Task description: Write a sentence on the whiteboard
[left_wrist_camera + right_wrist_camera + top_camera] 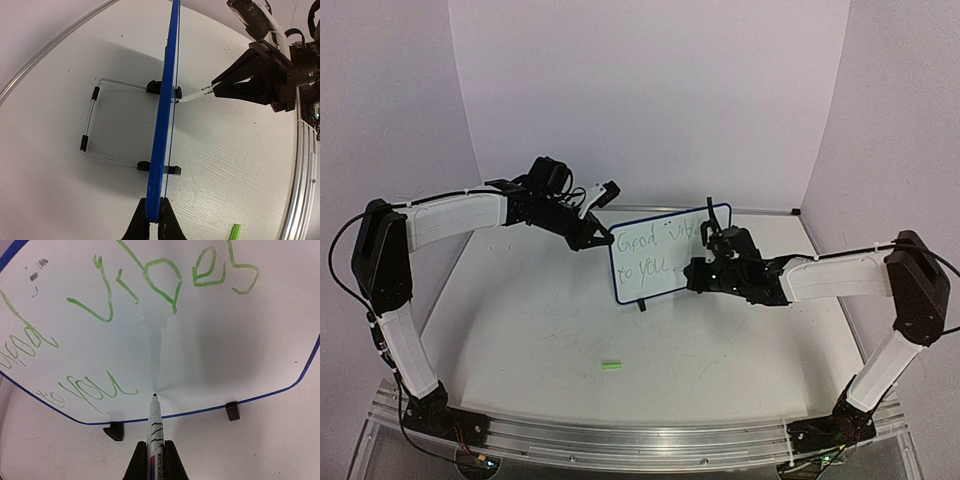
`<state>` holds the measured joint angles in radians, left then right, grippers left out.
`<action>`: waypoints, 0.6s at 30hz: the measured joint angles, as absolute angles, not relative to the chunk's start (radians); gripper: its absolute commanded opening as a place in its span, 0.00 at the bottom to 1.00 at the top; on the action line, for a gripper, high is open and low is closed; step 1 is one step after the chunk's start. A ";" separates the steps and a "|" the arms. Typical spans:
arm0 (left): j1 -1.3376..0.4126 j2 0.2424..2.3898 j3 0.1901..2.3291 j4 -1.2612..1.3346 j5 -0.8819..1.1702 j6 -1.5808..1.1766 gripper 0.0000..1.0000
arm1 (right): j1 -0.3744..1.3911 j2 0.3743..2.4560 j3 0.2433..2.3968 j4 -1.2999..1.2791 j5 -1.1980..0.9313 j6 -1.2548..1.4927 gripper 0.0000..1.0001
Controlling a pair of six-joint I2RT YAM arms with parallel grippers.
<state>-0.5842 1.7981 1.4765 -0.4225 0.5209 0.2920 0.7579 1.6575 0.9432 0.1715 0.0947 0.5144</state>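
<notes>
Your whiteboard (670, 252) is standing upright on the table (520, 320), toward the back and a little right of centre, between your two arms. It is resting on its two black feet (231, 411), and the left wrist view is showing a wire stand (92, 117) reaching out behind it.

Your left gripper (154, 216) is pinching the board's blue rim edge-on, with one finger pressing against each face. From above, that grip is sitting on the upper part of the board's left edge.

Your right gripper (155, 452) is clamping a marker (155, 422), its fingers squeezed onto the barrel, and is aiming it at the writing face. The marker's tip is meeting the board low down, just above the bottom rim and just right of the last word. A faint reflection is joining the tip there, so it is looking like contact.

The sentence (655, 250) is showing in thin green strokes on two lines, "Good vibes" above and "to you" below, with the lower line keeping to the left part of the board.

A green cap (611, 365) is lying on the table nearer your arm bases, well apart from the board
</notes>
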 measured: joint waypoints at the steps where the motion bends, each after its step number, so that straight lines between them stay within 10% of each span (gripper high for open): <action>1: -0.584 1.798 1.477 -0.422 0.521 0.292 0.00 | 0.758 1.659 0.943 0.172 0.096 0.514 0.00; 18: -0.584 1.798 1.477 -0.422 0.521 0.292 0.00 | 0.758 1.676 0.944 0.181 0.097 0.514 0.00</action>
